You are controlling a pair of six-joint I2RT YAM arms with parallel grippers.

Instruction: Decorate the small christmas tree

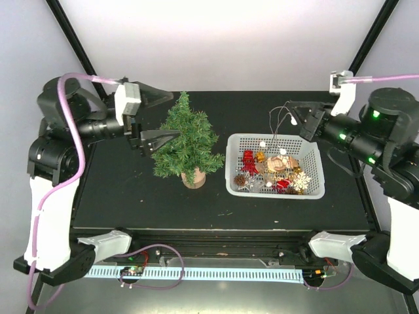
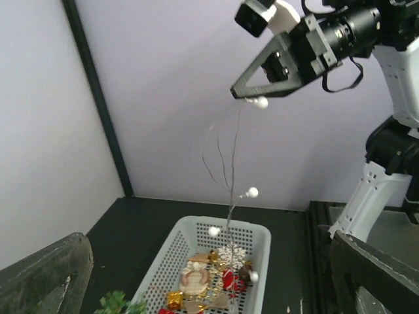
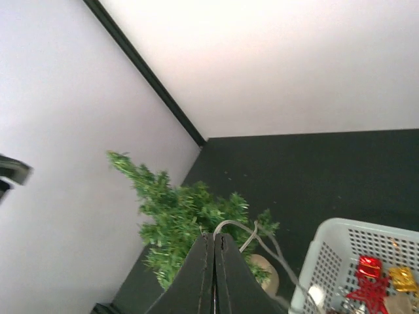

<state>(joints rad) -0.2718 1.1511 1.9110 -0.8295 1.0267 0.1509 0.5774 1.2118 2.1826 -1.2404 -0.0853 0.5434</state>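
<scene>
Pinching the top of a thin wire garland [image 2: 251,192] strung with white beads, my right end effector [image 3: 214,243] has its fingers shut flat together. It hangs above the far rim of the white basket [image 1: 275,194], near the right edge of the bench [image 1: 131,196]. The wire trails loosely down into the ornaments [image 1: 275,171] lying in that basket.

My left end effector [image 1: 169,116] is spread wide, its two fingers reaching toward the upper left side of the small christmas tree [image 1: 186,140]. I cannot tell whether either finger touches the needles.

The tree stands upright on its wooden stump [image 1: 194,178], left of the bench's centre, just beside the basket's left wall. It sits well left of the right end effector and lower than it.

I judge the tree light and easy to tip, given so small a foot. Its branches look bristly and springy, so they should give under a finger yet catch the wire. To steady it I would take hold low, at the stump or trunk, not at the soft tip. The garland itself seems limp and prone to tangle.
</scene>
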